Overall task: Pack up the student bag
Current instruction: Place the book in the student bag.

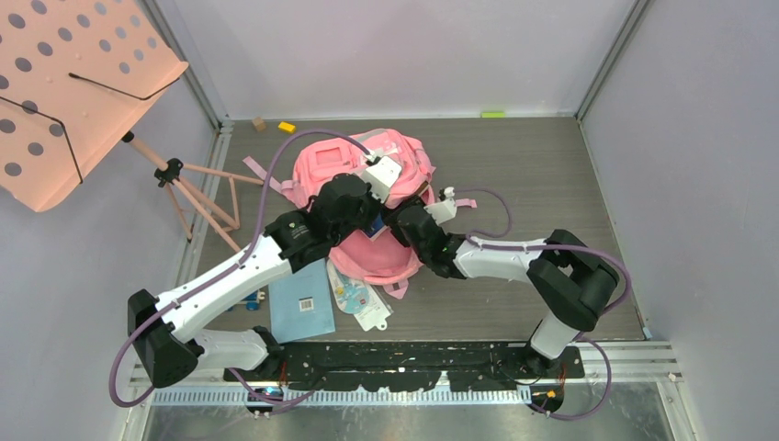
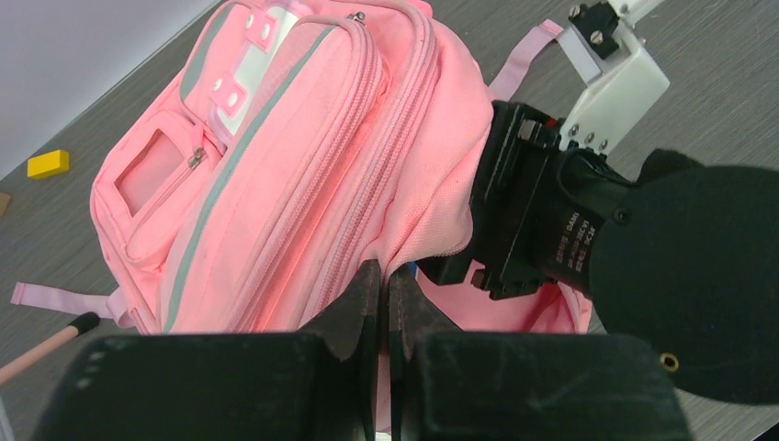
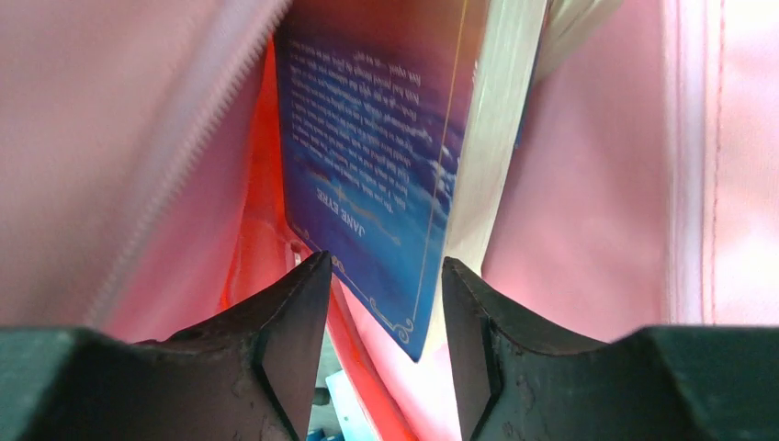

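The student bag [image 1: 323,165], a large pink backpack, lies in the middle of the table, front pockets up [image 2: 276,165]. My left gripper [image 2: 384,276] is shut on the pink fabric edge of the bag's opening and holds it up [image 1: 370,219]. My right gripper [image 3: 384,265] is open, reaching inside the bag [image 1: 404,220]. A blue paperback book [image 3: 377,156] stands in the bag against the pink lining [image 3: 588,184]. Its lower corner lies between my right fingers, which stand apart from it. The right gripper's black body also shows in the left wrist view [image 2: 524,220].
A light blue notebook [image 1: 301,303] and a blister-packed item [image 1: 358,299] lie on the table in front of the bag. The salmon music stand [image 1: 73,83] and its tripod legs [image 1: 197,197] stand at the left. A yellow block [image 1: 287,127] lies by the back wall.
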Robot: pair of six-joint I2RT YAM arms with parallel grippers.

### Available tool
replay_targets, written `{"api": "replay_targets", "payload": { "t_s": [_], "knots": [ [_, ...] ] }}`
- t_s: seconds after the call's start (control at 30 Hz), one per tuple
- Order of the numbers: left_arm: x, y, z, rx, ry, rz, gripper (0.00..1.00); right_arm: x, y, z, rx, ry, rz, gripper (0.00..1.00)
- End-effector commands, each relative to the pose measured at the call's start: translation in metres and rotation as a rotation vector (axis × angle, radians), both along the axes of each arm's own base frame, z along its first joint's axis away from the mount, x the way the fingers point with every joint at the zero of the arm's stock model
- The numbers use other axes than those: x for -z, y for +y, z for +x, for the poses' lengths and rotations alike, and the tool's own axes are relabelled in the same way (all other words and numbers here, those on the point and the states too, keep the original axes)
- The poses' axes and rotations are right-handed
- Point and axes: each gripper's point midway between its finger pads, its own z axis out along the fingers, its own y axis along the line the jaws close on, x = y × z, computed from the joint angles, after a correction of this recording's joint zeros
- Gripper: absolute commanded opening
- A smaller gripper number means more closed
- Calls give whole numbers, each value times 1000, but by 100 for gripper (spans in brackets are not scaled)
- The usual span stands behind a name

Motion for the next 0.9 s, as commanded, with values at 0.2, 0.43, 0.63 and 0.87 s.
{"api": "replay_targets", "payload": {
  "t_s": [0.2, 0.43, 0.63, 0.87],
  "knots": [
    [-50, -7, -3, 26, -94, -138, 0, 12, 20, 13, 8, -14, 28, 43],
    [-48, -10, -4, 37, -86, -142, 0, -11, 25, 61, 38, -134, 44, 39],
    [-43, -14, -4, 43, -70, -140, 0, -20, 24, 92, 55, -207, 56, 37],
    [-38, -15, -2, 37, -59, -133, 0, -19, 5, 82, 45, -225, -31, 42]
  ]
}}
